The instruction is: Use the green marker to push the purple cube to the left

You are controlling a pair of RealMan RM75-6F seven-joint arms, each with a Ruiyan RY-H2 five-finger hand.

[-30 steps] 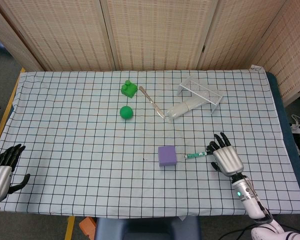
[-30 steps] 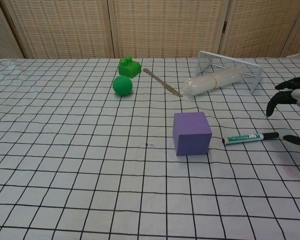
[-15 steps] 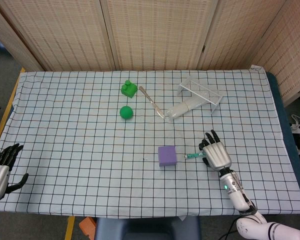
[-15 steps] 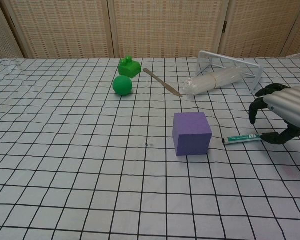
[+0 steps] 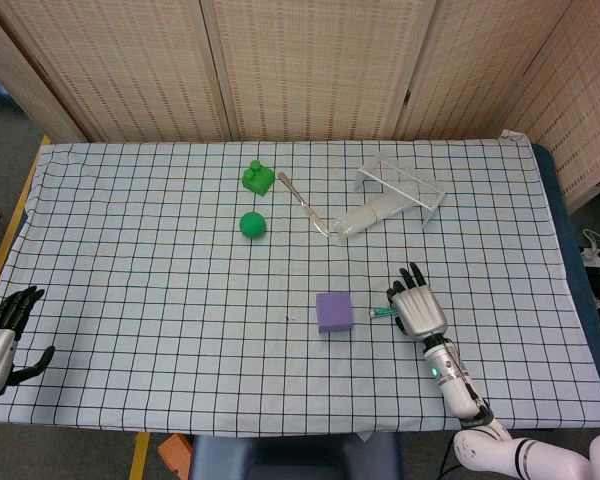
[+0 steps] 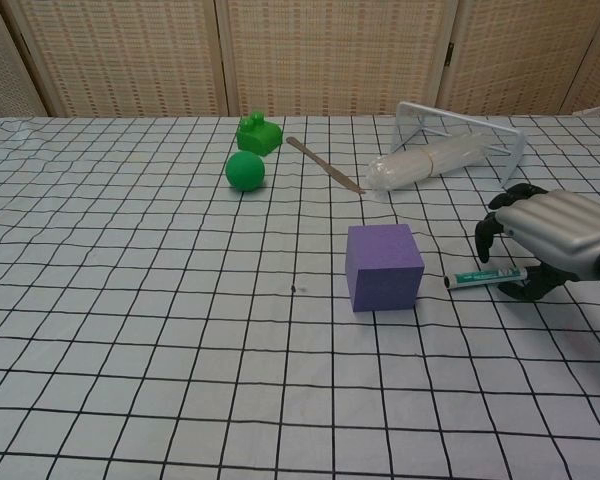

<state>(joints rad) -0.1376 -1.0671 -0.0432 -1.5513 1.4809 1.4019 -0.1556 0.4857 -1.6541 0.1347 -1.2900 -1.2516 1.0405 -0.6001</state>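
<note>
Checked table (image 5: 130,250); only head view shows left hand (image 5: 0,335) at edge.

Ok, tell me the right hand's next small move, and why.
Probably close the fingers on the green marker. The right hand arches over its cap end with fingers apart, the marker lies flat on the table, and its tip points at the purple cube.

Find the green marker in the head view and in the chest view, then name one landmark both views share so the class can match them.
Head view: the green marker lies right of centre, just right of the purple cube, its far end under the right hand.
Chest view: the green marker lies at mid-right, right of the purple cube, beneath the right hand.
Shared landmark: the purple cube.
</note>
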